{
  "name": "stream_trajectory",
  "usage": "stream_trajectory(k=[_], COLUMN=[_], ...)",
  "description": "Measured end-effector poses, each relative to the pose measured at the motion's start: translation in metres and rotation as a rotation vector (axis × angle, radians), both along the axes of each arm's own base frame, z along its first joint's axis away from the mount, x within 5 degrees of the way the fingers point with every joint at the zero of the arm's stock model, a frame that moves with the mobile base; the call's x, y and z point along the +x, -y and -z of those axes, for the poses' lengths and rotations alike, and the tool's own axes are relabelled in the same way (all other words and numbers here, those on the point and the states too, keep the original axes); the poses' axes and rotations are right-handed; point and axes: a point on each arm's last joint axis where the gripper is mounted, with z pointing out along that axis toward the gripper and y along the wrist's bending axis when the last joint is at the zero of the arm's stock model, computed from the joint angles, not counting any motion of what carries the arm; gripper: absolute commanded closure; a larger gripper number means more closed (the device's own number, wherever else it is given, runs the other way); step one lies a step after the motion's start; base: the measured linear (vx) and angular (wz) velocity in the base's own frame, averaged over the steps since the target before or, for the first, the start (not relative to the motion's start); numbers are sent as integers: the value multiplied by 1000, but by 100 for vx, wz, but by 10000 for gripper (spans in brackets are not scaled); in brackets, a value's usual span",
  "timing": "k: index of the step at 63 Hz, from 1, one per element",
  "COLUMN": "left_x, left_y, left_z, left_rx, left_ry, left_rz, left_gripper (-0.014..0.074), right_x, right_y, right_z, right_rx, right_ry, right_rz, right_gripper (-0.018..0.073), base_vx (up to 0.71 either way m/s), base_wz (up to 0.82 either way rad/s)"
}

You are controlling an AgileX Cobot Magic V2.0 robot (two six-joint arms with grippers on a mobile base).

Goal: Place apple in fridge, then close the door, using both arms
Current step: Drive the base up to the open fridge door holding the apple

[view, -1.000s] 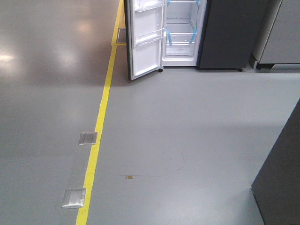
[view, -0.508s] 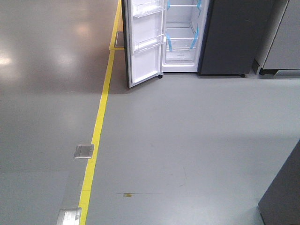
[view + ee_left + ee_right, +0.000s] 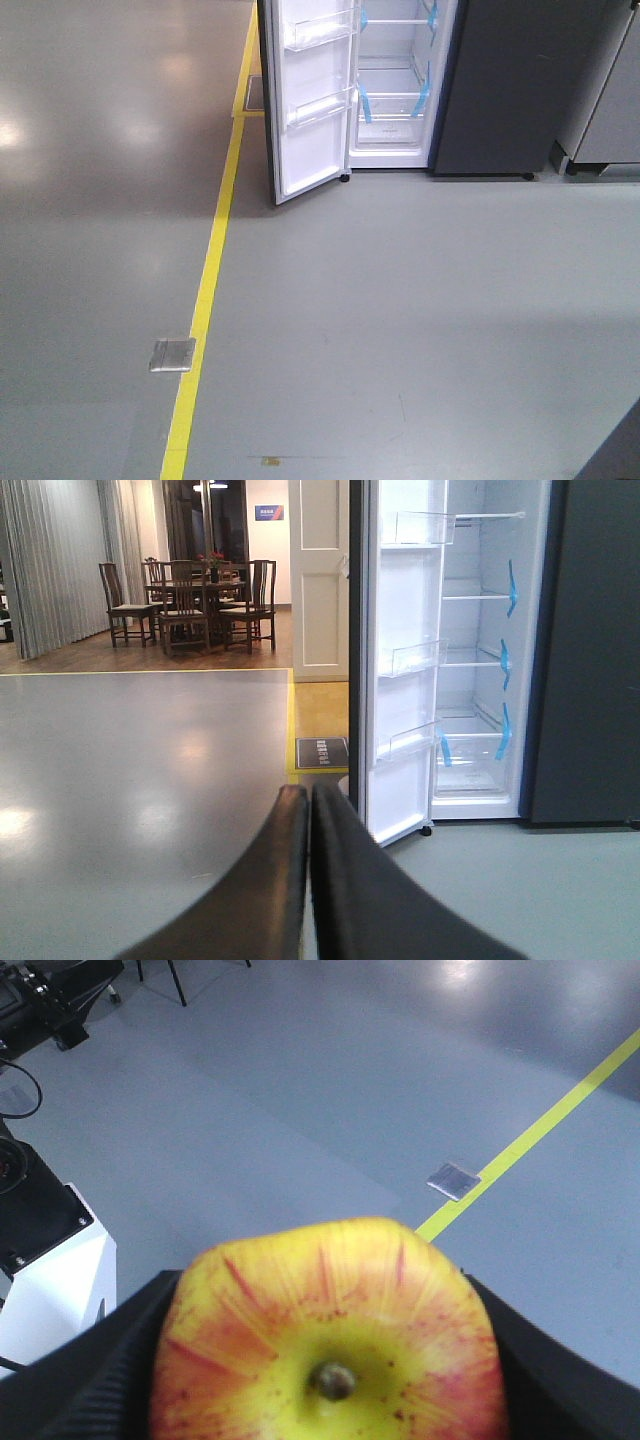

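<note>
The fridge is standing at the far end of the front view, well apart from the robot, and its door is hanging wide open to the left, showing the white lining with clear bins. From this I am judging that the step in hand is carrying the apple toward the fridge; the placing is not yet done. The next move is calling for the base to come near enough for the right arm to reach a white shelf marked with blue tape, staying clear of the door's edge. The left arm is then needed for pushing the door closed. The grey floor is lying smooth and shiny between the robot and the fridge, with a yellow line running along it toward the door and a small metal plate sitting just beside the line. Behind the fridge, the left wrist view is showing a dim room with a dark dining table and chairs. The left gripper is pressing its fingers together on nothing. The right gripper is clenching the apple between its black pads, stem side facing the camera.
</note>
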Motion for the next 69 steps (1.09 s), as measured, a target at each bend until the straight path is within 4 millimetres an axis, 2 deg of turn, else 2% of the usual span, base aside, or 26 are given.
stream_trajectory(k=[69], left_x=[0], left_y=[0], left_z=[0], left_rx=[0], left_ry=[0], left_rz=[0], left_gripper=[603], right_x=[0], right_y=[0], right_z=[0], right_rx=[0], right_ry=[0], right_rz=[0], right_gripper=[162], base_vx=[25], base_wz=[0])
